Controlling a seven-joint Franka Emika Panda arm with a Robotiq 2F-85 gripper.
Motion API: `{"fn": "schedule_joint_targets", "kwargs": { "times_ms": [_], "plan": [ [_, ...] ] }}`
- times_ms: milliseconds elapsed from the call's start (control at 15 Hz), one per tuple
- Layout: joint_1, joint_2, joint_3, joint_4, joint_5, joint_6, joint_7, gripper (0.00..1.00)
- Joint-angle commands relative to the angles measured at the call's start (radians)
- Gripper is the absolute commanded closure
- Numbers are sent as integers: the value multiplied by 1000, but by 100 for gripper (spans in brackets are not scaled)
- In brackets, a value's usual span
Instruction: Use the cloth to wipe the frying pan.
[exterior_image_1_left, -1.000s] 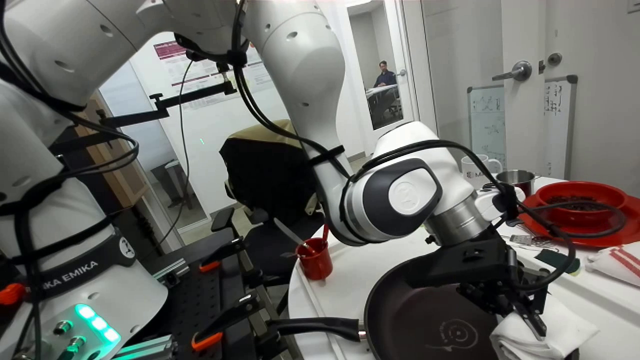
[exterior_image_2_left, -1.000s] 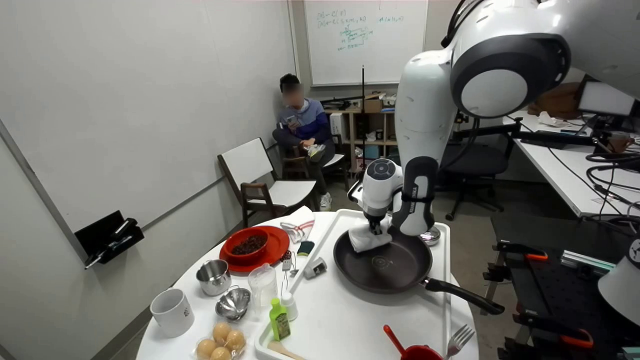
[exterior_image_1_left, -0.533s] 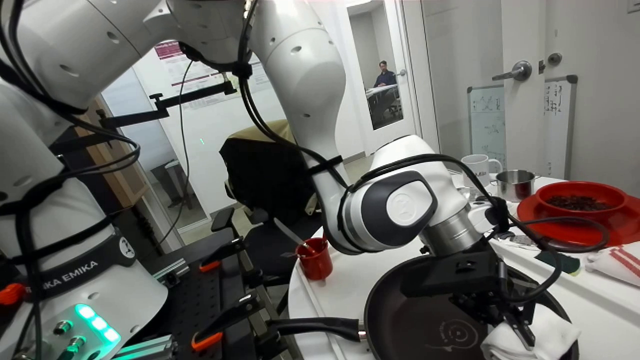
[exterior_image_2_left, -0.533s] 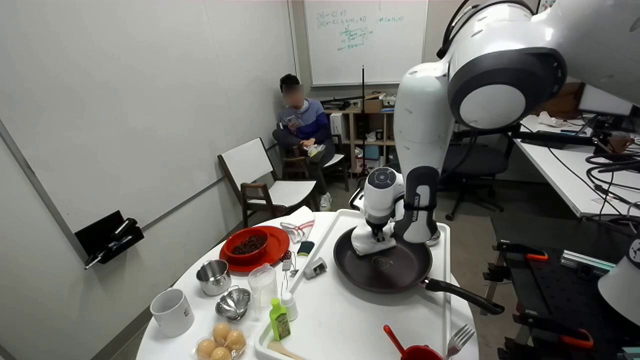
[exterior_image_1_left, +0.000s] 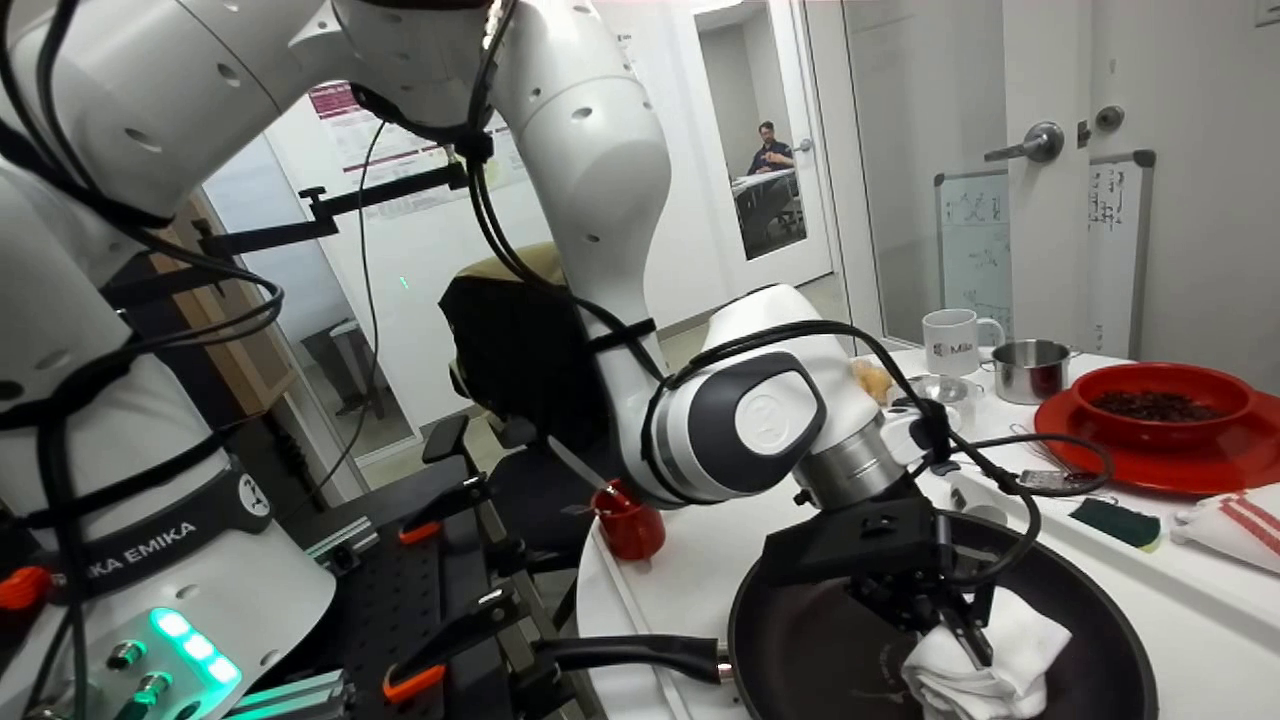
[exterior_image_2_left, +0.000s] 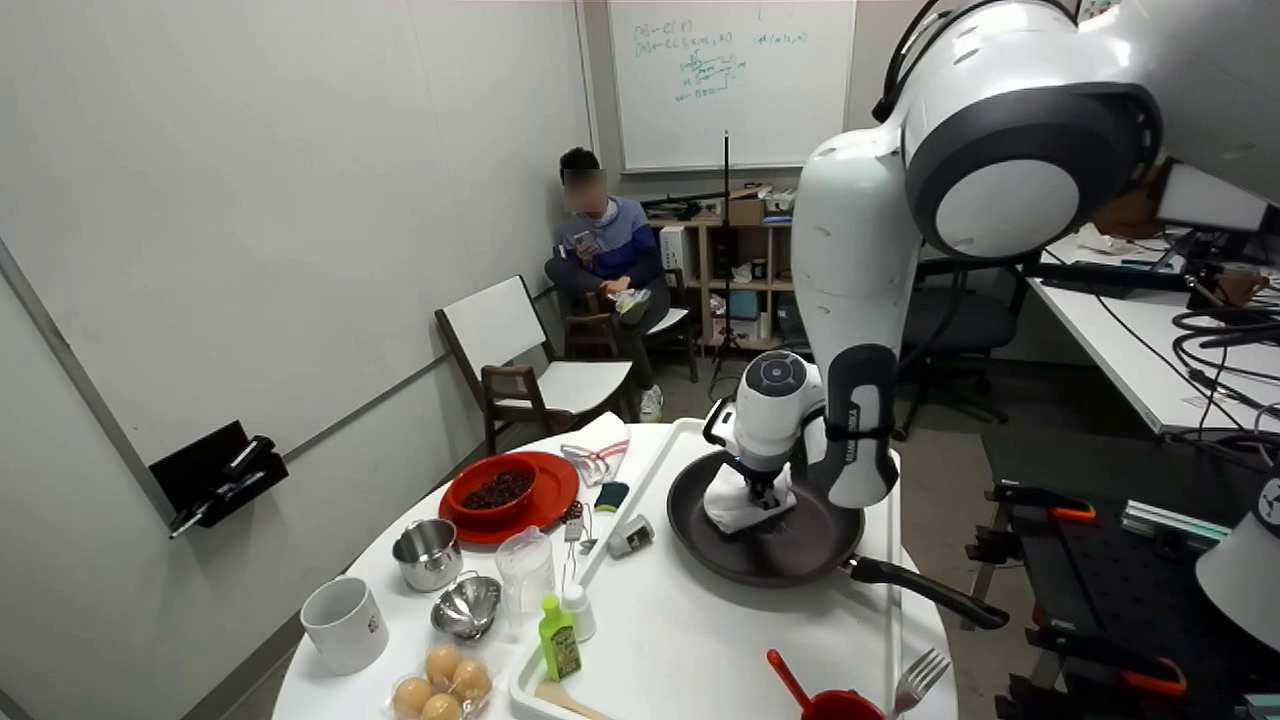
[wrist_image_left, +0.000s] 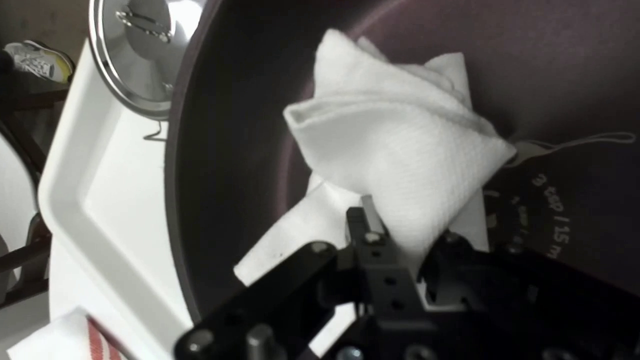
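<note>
The jaws are clamped on the white cloth (wrist_image_left: 400, 145), bunched inside the frying pan (exterior_image_2_left: 740, 560), off its centre, away from the black handle (exterior_image_2_left: 930, 588). The pan sits on a white tray (exterior_image_2_left: 680, 640), handle reaching past its rim. Farther out on the counter (exterior_image_2_left: 408, 625), a red bowl (exterior_image_2_left: 490, 517) stands on a red plate (exterior_image_2_left: 558, 490).

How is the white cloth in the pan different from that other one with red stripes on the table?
The white cloth looks plain, but the striped towel has red stripes. The white cloth is bunched in the gripper, while the striped towel is away from it. The white cloth is inside the frying pan; the striped towel lies on the table. Both are fabric and mostly white.
</note>
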Motion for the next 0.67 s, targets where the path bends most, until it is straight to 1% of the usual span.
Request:
{"fn": "schedule_joint_targets", "kwargs": {
  "times_ms": [0, 200, 467, 600],
  "plan": [
    [20, -65, 17, -98, -34, 36, -47, 92],
    [46, -87, 19, -153, -38, 72, -73, 92],
    [90, -111, 23, -226, -38, 91, -107, 92],
    [120, -110, 15, -257, -37, 104, -128, 92]
  ]
}}
